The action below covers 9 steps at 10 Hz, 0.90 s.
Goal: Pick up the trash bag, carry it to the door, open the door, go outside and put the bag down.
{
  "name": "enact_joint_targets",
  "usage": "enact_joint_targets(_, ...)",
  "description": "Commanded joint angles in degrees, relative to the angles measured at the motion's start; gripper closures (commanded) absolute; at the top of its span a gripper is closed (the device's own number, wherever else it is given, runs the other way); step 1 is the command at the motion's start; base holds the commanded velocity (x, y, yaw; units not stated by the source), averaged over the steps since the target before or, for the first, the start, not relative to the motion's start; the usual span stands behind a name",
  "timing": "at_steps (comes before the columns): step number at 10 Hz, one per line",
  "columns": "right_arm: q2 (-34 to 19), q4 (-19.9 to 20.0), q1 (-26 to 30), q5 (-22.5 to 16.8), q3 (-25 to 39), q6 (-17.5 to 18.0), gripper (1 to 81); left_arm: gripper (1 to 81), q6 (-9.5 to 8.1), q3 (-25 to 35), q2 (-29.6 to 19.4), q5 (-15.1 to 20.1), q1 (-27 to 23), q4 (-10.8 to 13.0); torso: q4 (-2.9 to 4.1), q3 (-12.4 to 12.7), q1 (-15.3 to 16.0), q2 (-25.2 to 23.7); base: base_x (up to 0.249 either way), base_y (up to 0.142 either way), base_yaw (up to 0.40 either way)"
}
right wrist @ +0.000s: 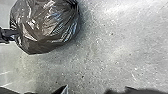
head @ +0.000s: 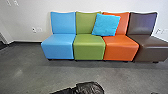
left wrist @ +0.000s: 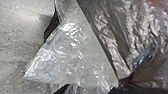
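One black trash bag is gathered in the left gripper, its bulk just beside that grip; the right gripper's state I cannot tell. Carrying seems the step in hand, calling for a firm hold and smooth driving, bag clear of the row of chairs ahead.

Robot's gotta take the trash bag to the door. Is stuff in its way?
Straight ahead, yes: past the trash bag, a row of coloured seats stands in front of the wall. I can't make out where the door is, so I can't tell whether anything blocks the way there.
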Motion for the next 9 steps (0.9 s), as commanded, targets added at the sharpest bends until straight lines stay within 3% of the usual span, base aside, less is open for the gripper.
enact_joint_targets(1, -1.8, 1.9, 6.4, -3.3, 0.6, 0.0, 1.0, 1.0, 0.42, -0.2, -0.8, 2.8, -7.5, -0.6, 0.0, 0.0, 0.0, 0.0, 0.0, 0.0, 0.0)
enact_joint_targets(3, -1.4, 1.9, 6.3, -3.3, 0.7, 0.1, 1.0, 1.0, 0.68, -0.5, -0.2, 2.0, -7.0, -0.5, 0.0, -0.2, 0.0, -0.1, 0.0, 0.0, 0.0)
enact_joint_targets(6, -1.0, 1.8, 5.3, -3.3, 0.6, 0.0, 1.0, 1.0, 0.6, -0.9, 1.1, -6.0, -3.1, -0.5, 0.0, -0.2, 0.0, -0.1, 0.0, 0.0, 0.0)
enact_joint_targets(8, -0.4, 1.7, 4.5, -3.3, 0.5, 0.0, 1.0, 1.0, 0.69, -1.6, 2.4, -8.2, -2.4, -0.5, 0.0, -0.2, 0.0, -0.1, 0.0, 0.0, 0.0)
enact_joint_targets(9, -0.4, 1.9, 4.5, -3.3, 0.2, 0.0, 1.0, 1.0, 0.69, -1.7, 2.7, -8.2, -2.4, -0.5, -1.36, -0.2, 0.0, -0.1, 0.0, 0.0, 0.0)
